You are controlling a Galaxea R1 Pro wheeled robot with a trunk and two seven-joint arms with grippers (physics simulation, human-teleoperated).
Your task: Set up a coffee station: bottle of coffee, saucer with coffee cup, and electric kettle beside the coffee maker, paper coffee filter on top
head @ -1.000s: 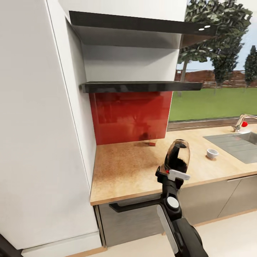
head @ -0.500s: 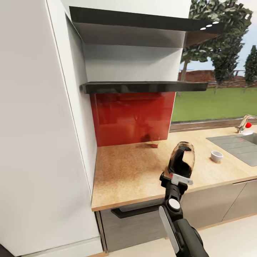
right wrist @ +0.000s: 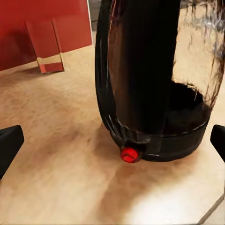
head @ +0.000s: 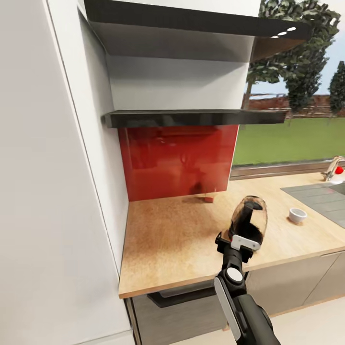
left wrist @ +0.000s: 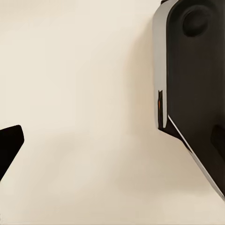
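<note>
Light speckled wood-tone kitchen countertop (head: 172, 239) runs under a red glossy backsplash (head: 177, 160) and two dark shelves (head: 191, 116), with lawn and trees visible through the window at the far right. On this surface stands the electric kettle (head: 248, 219), smoky and see-through with a black handle, upright near the front edge; the right wrist view shows its base resting on the wood and a red button (right wrist: 129, 154) low on its side. Directly in front of the kettle is the right claw (head: 238, 242), at the end of the black and white right arm (head: 242, 306) that rises from the bottom of the head view. In the right wrist view the claw's two dark fingertips (right wrist: 9, 143) sit far apart, near the picture's opposite edges and either side of the kettle without touching it, so the claw is open. Further along the surface, well apart from the kettle, sits the small white coffee cup (head: 297, 215), just before the steel sink (head: 318, 195), whose tap (head: 333, 167) carries a red knob. A small red block (right wrist: 50, 61) leans at the foot of the backsplash. The left wrist view looks at a pale plain surface beside a dark, white-edged robot part (left wrist: 197, 84); one dark fingertip (left wrist: 8, 145) shows, and the left claw's state cannot be told.
</note>
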